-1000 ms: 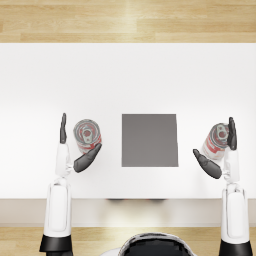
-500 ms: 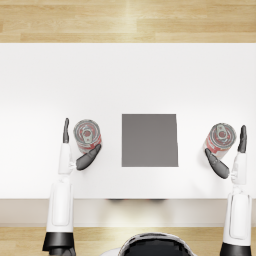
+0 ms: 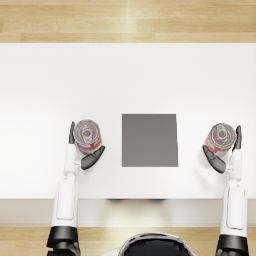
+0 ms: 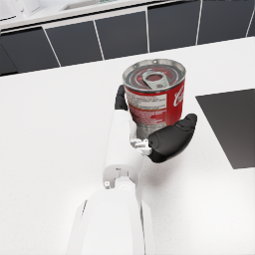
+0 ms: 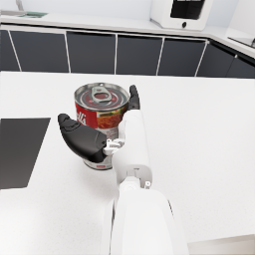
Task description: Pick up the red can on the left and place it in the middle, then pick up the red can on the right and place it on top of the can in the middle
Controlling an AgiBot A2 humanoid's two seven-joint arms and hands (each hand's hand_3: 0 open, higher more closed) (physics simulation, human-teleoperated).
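Left can (image 3: 87,135) upright on white table (image 3: 128,75), long axis vertical, pull-tab lid up, sitting between thumb and fingers of left hand (image 3: 81,150). Thumb (image 4: 172,138) wrapped across near side of label in left wrist view, fingers (image 4: 120,97) behind far side; looks like contact both sides, so judged grasping, though base still appears down on table, not lifted. Dark square mat (image 3: 149,139) just beside this can toward centre, lying between both cans, presumably the "middle" target; move needed is a lift plus short sideways carry inward, keeping axis vertical. Left hand clearly the nearer and correct one for first pick. Right can (image 3: 221,137) also upright, same orientation, well apart from mat on opposite side, cradled by right hand (image 3: 225,152): thumb (image 5: 79,137) across near lower side, fingers (image 5: 133,97) behind. Also judged grasping, not lifted. Second step will need this can set down coaxial on first lid; small footprint, so tilt or offset likely to topple stack. Versus a second ago: both hands closed in around cans. Earlier, fingers and thumbs stood visibly splayed with a gap beside the left can only; half a second ago that gap had narrowed and one had opened beside the right can, both gone now. Cans unmoved on table, mat unmoved, camera framing unchanged. Farther back: wooden floor (image 3: 128,20) past far table edge, dark cabinet fronts (image 5: 99,52) in wrist views.
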